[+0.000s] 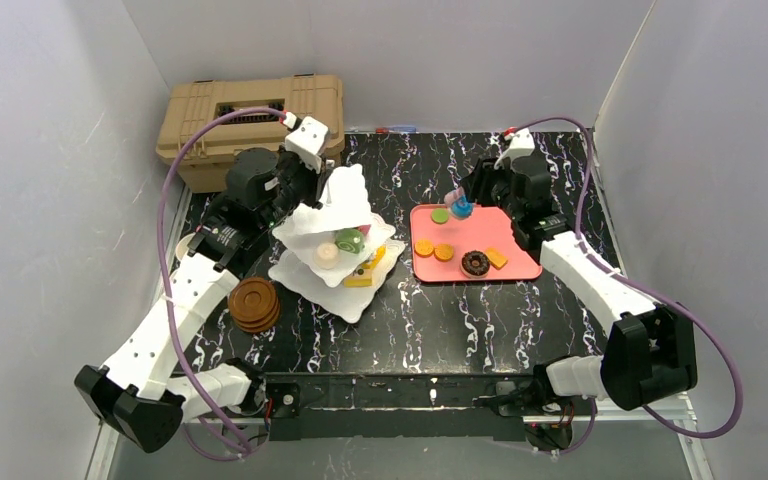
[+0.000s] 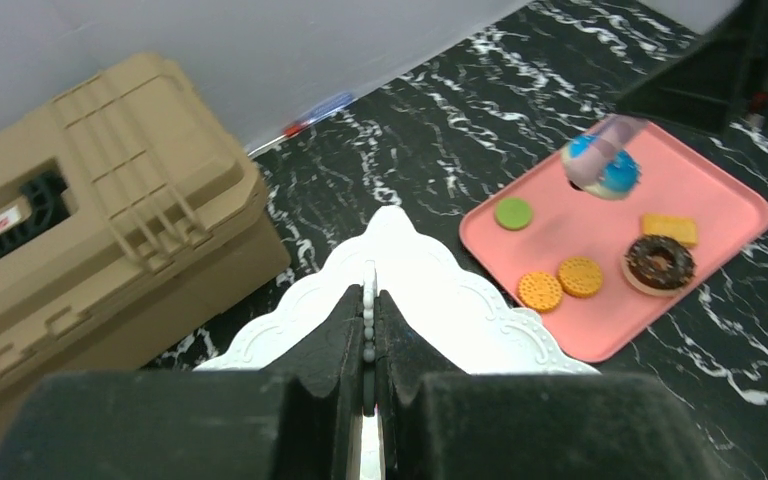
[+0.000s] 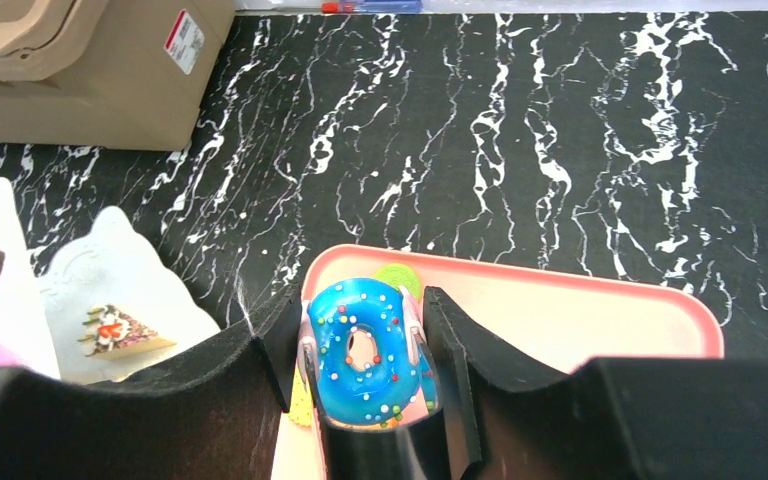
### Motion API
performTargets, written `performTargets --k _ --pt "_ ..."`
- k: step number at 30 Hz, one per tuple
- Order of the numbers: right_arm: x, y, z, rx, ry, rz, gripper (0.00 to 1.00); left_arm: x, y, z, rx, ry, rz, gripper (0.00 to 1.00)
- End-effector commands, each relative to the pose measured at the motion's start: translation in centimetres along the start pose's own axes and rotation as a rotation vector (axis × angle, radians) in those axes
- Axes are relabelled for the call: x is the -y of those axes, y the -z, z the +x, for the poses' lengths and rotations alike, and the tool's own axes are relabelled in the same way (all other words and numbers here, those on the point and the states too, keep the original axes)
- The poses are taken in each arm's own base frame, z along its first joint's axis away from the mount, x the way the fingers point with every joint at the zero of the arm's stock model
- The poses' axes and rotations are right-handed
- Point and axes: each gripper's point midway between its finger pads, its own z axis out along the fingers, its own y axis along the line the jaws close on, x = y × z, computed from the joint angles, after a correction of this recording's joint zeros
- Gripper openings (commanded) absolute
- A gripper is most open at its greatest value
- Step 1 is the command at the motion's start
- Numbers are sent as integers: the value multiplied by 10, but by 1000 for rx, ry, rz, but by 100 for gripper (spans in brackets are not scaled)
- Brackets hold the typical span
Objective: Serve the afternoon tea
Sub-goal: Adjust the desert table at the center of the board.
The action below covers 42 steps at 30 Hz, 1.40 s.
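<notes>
The left gripper (image 2: 368, 296) is clamping shut on the wire loop (image 2: 367, 340) atop the white three-tier stand (image 1: 305, 275), which is standing left of the pink tray (image 1: 490, 228). The right gripper (image 3: 365, 345) is pinching a blue sprinkled doughnut (image 3: 345, 310) over that tray's far-left corner.

White three-tier stand (image 1: 305, 272) with scalloped square plates stands left of centre. Its wire loop (image 2: 367, 325) is pinched between the closed fingers of the left gripper (image 2: 367, 293). On the tiers: green swirl roll (image 1: 350, 241), cream round (image 1: 326, 254), yellow wedge (image 1: 362, 279). Brown saucers (image 1: 254, 304) are stacked just beside the stand, on its near-left. On the pink tray (image 1: 480, 232): green disc (image 1: 440, 215), two orange cookies (image 1: 424, 246), chocolate doughnut (image 1: 476, 263), orange biscuit (image 1: 497, 258). Blue sprinkled doughnut (image 3: 362, 398) is clamped on edge in the right gripper (image 3: 363, 300), over the tray's far-left corner.
</notes>
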Motion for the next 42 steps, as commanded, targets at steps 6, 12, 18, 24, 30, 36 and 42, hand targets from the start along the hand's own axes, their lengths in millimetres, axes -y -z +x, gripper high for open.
performTargets --k 6,12,18,24,30,36,42 --pt "-60 17 -28 100 -7 -130 27 -37 13 -32 146 81 -235 10" --pt "-111 42 9 72 -38 -211 26 -4 35 -40 187 55 -50 74" --pt "-146 70 42 60 -51 -251 25 25 62 -40 163 -72 128 98" --pt "-165 76 49 45 -34 -290 25 34 69 -43 122 -161 515 98" --pt "-165 85 38 66 -32 -293 25 -10 54 -59 79 -36 621 96" --pt "-165 88 39 66 -37 -297 25 6 58 -48 88 17 734 93" --pt "-164 90 31 84 -41 -292 25 -4 42 -32 11 42 702 87"
